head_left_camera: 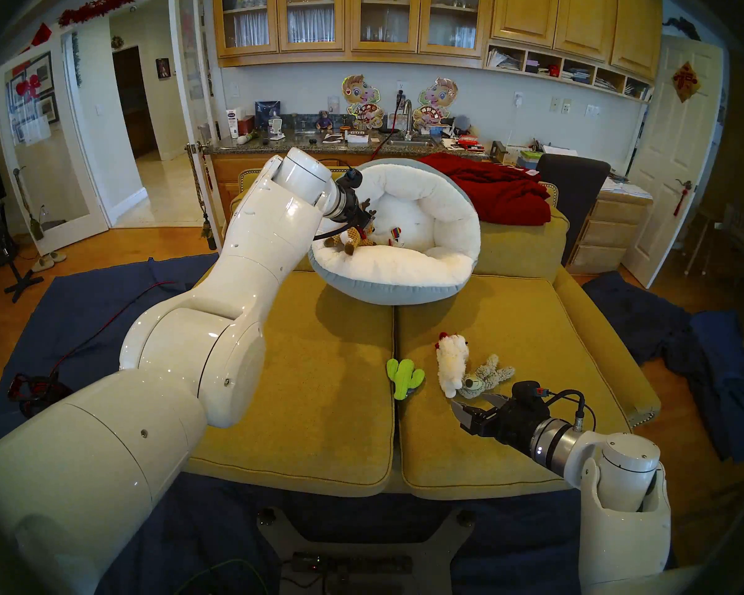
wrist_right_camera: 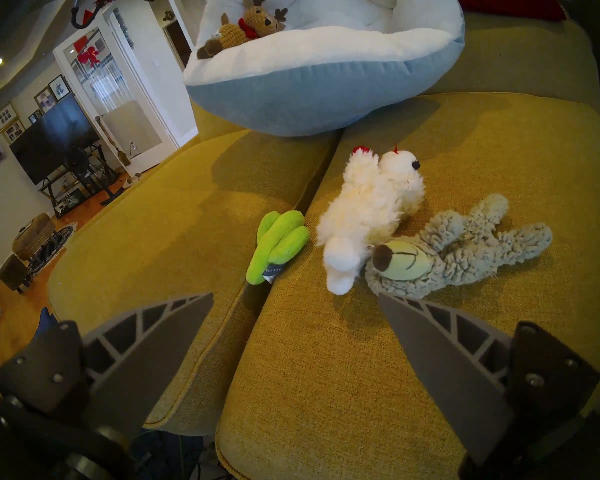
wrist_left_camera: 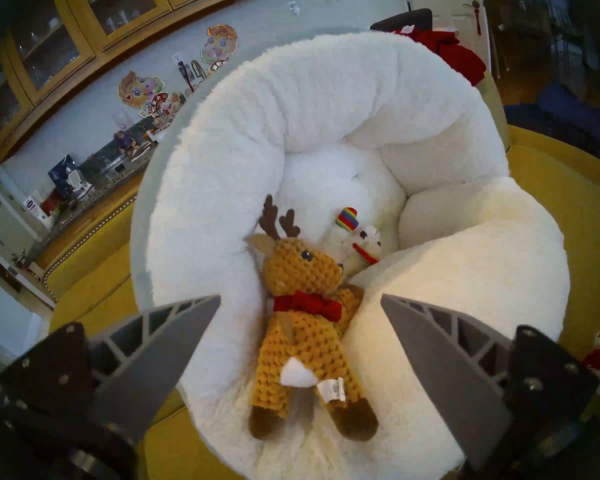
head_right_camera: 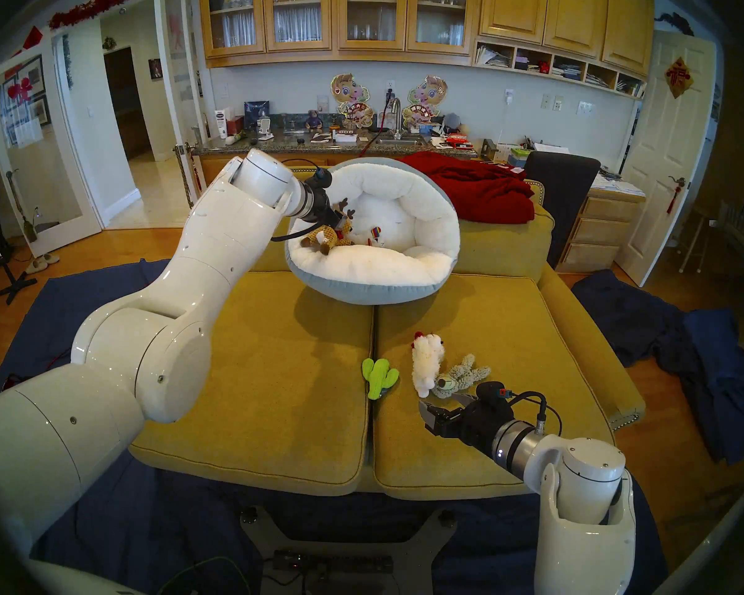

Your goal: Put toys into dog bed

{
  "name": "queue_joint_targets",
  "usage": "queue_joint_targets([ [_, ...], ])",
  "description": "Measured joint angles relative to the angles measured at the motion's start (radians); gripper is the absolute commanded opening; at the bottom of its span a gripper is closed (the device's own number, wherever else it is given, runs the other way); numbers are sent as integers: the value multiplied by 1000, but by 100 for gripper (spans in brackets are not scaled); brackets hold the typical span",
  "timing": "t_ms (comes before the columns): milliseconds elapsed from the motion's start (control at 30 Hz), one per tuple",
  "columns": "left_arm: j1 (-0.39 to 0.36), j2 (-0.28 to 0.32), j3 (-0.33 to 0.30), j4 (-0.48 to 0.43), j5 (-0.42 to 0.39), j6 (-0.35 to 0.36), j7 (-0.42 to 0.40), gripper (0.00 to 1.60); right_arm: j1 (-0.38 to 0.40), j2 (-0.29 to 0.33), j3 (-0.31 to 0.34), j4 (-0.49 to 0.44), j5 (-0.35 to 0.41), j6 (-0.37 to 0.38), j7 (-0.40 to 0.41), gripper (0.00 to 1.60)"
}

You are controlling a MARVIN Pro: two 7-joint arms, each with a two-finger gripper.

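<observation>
The only lettering that can be made out is on the small dark tag at the base of the lime-green cactus [wrist_right_camera: 279,242], which reads "FRINGE" in pale capitals, its end cut off by the fold. The white sewn-in label on the brown knitted reindeer [wrist_left_camera: 300,316] carries fine print too small to read.

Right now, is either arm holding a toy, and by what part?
Nothing is held. The left gripper is open above the knitted reindeer lying in the dog bed; the right gripper is open too.
</observation>
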Motion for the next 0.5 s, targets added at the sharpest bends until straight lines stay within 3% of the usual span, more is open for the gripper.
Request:
queue_joint_targets([
  [367, -50, -11, -24, 40, -11, -10, -1, 160, 13, 6, -1, -29, 1, -6, 5, 160],
  [500, -78, -10, -38, 93, -23, -23, -14, 160, 18, 8, -2, -52, 2, -10, 9, 160],
])
